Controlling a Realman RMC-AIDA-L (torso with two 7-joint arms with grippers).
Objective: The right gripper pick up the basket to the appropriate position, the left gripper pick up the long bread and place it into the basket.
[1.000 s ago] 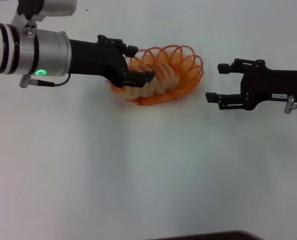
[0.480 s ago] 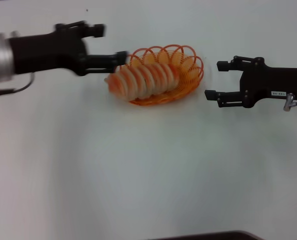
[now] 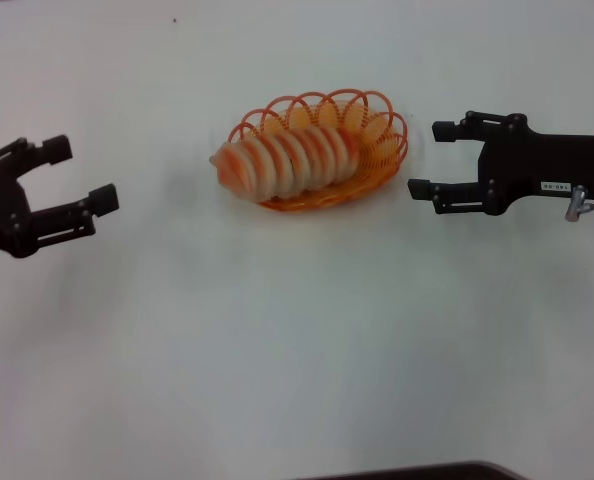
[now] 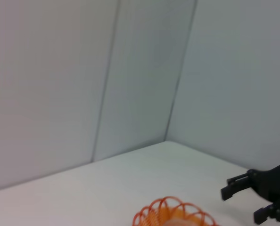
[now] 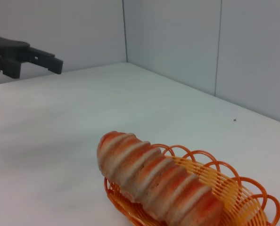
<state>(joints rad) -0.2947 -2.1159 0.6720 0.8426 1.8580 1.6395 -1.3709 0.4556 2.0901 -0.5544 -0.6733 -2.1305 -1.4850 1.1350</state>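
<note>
The orange wire basket [image 3: 382, 150] stands on the white table at the far middle. The long bread [image 3: 287, 160], with orange and cream ridges, lies in it, one end sticking out over the rim on the left. The left gripper [image 3: 77, 178] is open and empty, well to the left of the basket. The right gripper [image 3: 429, 160], with a white label on its arm, is open and empty just right of the basket. The right wrist view shows the bread [image 5: 154, 176] in the basket [image 5: 243, 193]. The left wrist view shows the basket's rim [image 4: 173, 214] and the right gripper [image 4: 241, 200].
The white table [image 3: 297, 340] spreads wide around the basket. Grey walls [image 4: 130, 70] stand behind it. A dark edge [image 3: 417, 472] shows at the table's near side.
The left gripper let go of the bread, which now lies in the basket, and drew back far to the left, open. The right gripper stayed in place.
</note>
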